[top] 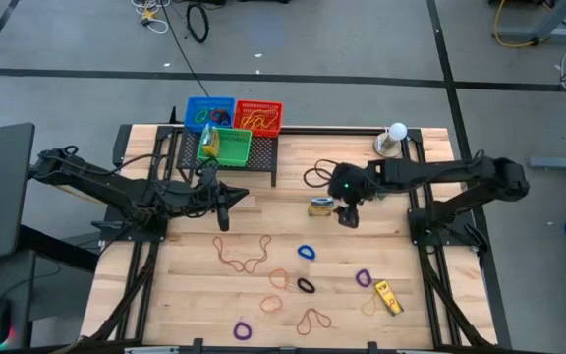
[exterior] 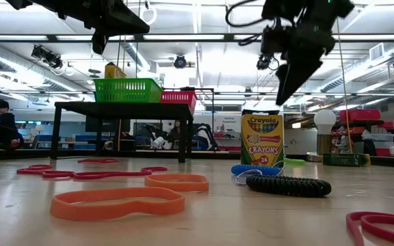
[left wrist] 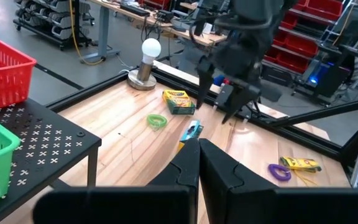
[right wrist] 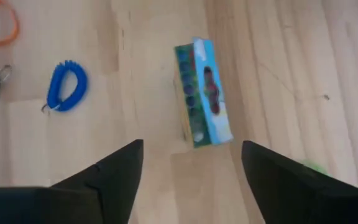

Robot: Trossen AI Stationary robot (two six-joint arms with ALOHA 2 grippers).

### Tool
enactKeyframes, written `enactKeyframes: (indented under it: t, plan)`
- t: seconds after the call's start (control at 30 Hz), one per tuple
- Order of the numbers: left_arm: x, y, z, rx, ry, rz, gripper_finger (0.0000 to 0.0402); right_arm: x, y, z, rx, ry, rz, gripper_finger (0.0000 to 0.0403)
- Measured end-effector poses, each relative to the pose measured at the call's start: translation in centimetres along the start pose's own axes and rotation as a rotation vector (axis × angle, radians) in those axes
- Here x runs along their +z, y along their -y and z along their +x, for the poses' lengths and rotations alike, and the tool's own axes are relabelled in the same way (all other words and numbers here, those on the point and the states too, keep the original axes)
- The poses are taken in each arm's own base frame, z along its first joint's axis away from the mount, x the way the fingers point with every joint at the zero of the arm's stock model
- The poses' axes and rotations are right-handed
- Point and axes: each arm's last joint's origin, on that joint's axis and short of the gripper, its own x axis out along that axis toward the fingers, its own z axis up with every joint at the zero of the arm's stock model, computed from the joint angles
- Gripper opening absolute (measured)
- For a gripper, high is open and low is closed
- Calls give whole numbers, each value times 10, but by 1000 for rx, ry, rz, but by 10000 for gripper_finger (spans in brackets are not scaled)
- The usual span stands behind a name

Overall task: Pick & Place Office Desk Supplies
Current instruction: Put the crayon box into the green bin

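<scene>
Crayon box under a wide hand

Risk first, judged from the high view: the right hand [top: 348, 212] hangs at about four o'clock of the crayon box [top: 322, 206], fingers spread wide, holding nothing. If it comes down off-centre, one finger could land on the box top or nudge the box sideways, since smooth cardboard would slide easily on the wooden table [top: 175, 285]. The left hand [top: 222, 205] waits near the black rack, fingers pressed together and empty. Thin rubber loops lie scattered over the lower half of the table, among them a blue band [top: 307, 253]; a second crayon box [top: 388, 297] lies flat toward five o'clock. Blue, red and green baskets [top: 226, 146] sit between ten and eleven o'clock.

Low view: the crayon box [exterior: 262, 139] stands upright on a narrow face, so a sideways touch would probably topple it. In front lie a flat orange band [exterior: 117, 203] and a coiled black cord [exterior: 287, 185], ridged like a spring.

Left wrist view: the standing box [left wrist: 177, 101] sits just beyond the left fingertips; a green band [left wrist: 157, 121] lies just beside the box and could be caught up with it.

Right wrist view: the box [right wrist: 204, 92] shows glossy and sharp-edged ahead of the spread dark fingers [right wrist: 120, 169], with a blue coiled loop [right wrist: 67, 86] well off at nine o'clock.
</scene>
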Motion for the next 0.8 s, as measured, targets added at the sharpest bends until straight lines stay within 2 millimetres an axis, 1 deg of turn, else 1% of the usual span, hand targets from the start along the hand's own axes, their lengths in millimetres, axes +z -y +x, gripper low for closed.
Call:
enactKeyframes:
  t: [0.17,0.3,0.37,0.43,0.5,0.7,0.8]
  plan:
    - [0,0,0,1,-2,1,9,-16,6,29,34,57,-27,288]
    - [0,0,0,1,-2,0,9,-25,6,43,26,106,-13,286]
    - [0,0,0,1,-2,0,9,-28,6,49,20,129,-10,278]
    - [0,0,0,1,-2,0,9,-31,6,52,18,140,-11,260]
    - [0,0,0,1,-2,0,9,-34,6,54,13,133,-14,234]
    - [0,0,0,1,-1,-1,9,-29,6,54,17,187,-50,137]
    - [0,0,0,1,-1,-1,9,-27,6,53,33,208,-80,102]
